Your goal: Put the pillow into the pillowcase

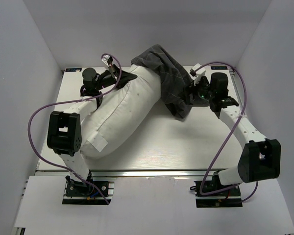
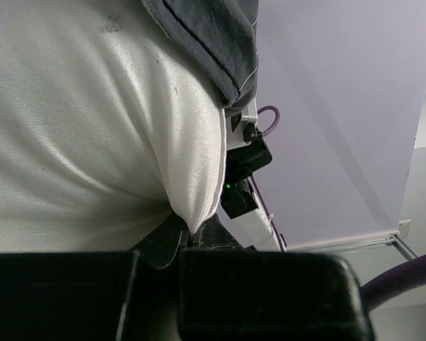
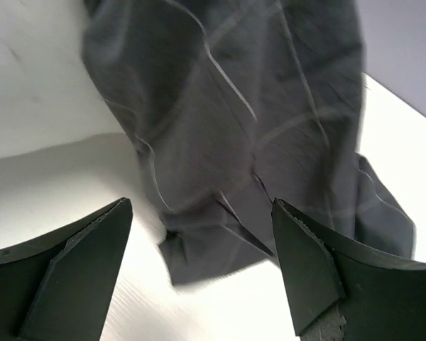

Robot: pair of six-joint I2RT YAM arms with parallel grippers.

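The off-white pillow (image 1: 120, 115) lies diagonally across the table, its far end tucked under the dark grid-patterned pillowcase (image 1: 166, 71), which drapes over that end and down to the table on the right. At the pillow's far left edge my left gripper (image 1: 102, 82) is shut on the pillow; in the left wrist view the jaws (image 2: 188, 231) pinch the pillow's (image 2: 92, 128) seamed edge, with the pillowcase (image 2: 213, 35) hem above. My right gripper (image 1: 193, 95) is open just right of the pillowcase; its fingers (image 3: 202, 270) straddle the hanging lower corner of the pillowcase (image 3: 255, 128) without touching it.
The white table (image 1: 186, 147) has grey walls on the left, back and right. The right arm's wrist (image 2: 245, 181) shows beyond the pillow in the left wrist view. Purple cables (image 1: 39, 115) loop beside both arms.
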